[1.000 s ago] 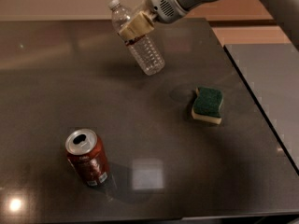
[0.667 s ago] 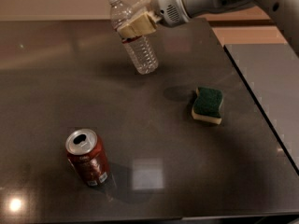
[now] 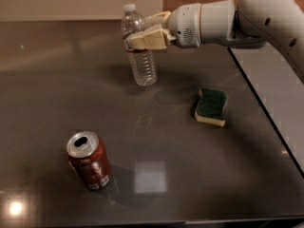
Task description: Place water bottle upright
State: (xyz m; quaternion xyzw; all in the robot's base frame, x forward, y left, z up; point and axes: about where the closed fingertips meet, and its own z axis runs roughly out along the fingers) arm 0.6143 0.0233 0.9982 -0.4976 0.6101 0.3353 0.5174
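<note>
Gripper (image 3: 138,36), reaching in from three o'clock, is clamped around the water bottle (image 3: 144,68) below its shoulder, holding it nearly upright at the table's (image 3: 57,94) twelve o'clock. Sponge (image 3: 211,107) lies at four o'clock from it, soda can (image 3: 89,160) at seven.

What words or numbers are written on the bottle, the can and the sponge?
No text can be read.
The water bottle, held below its cap by the gripper: label band too blurred to read.
The soda can: print too blurred to read.
The sponge: no writing shows.
</note>
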